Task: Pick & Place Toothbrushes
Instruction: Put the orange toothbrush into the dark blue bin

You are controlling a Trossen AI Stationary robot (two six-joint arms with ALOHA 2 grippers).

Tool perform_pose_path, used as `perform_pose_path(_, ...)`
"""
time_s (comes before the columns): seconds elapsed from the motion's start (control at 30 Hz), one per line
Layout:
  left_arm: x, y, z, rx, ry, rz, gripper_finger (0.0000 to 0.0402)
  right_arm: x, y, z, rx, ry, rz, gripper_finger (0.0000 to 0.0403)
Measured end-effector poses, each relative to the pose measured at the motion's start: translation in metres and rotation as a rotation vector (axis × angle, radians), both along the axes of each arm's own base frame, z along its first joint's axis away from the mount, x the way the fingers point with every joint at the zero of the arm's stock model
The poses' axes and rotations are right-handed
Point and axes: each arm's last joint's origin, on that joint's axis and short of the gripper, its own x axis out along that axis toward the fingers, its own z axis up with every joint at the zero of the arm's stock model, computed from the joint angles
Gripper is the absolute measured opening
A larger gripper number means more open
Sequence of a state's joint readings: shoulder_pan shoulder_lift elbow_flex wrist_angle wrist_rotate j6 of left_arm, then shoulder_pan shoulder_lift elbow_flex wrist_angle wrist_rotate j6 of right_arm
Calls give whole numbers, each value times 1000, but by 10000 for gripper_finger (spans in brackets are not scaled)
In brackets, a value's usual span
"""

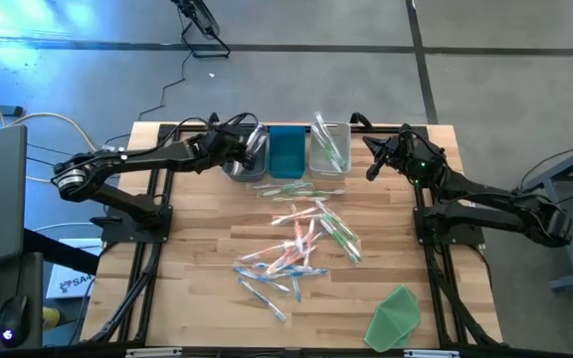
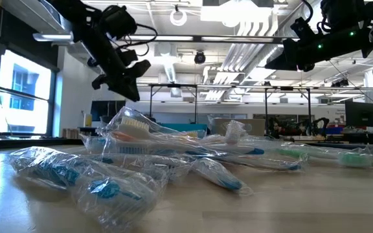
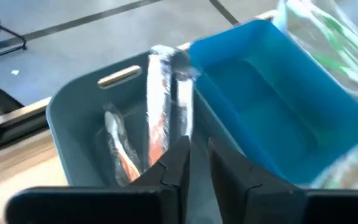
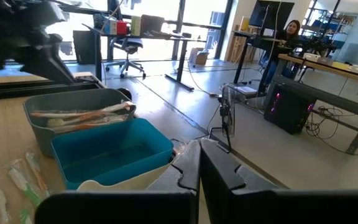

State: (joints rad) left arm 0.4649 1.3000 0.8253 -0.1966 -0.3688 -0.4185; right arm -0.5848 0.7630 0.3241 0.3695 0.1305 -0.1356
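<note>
— Where's the left hand point(image 1: 250, 151)?
— Over the grey bin point(image 1: 237, 167), fingers slightly apart, gripping nothing; pink toothbrushes point(image 3: 160, 118) lie inside.
— The right hand point(image 1: 374, 159)?
— Shut, raised beside the clear bin point(image 1: 328, 164). More toothbrushes point(image 1: 301, 244) scattered across the tabletop point(image 1: 197, 239).

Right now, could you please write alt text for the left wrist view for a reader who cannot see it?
The left gripper hangs over a grey bin holding wrapped orange toothbrushes, its dark fingers slightly apart and gripping nothing. An empty blue bin sits directly beside the grey one.
</note>
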Motion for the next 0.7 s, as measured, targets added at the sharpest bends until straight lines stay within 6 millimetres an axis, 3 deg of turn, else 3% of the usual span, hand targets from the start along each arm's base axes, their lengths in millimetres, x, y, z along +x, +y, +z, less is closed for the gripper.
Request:
perform_pose_path(0.2,0,-19,11,41,11,-99,5,0,0,0,0,0,0,2)
perform_pose_path(0.4,-3,-35,19,92,35,-189,3,0,0,0,0,0,0,2)
perform_pose_path(0.7,-13,-44,-3,150,-97,-330,1,0,0,0,0,0,0,2)
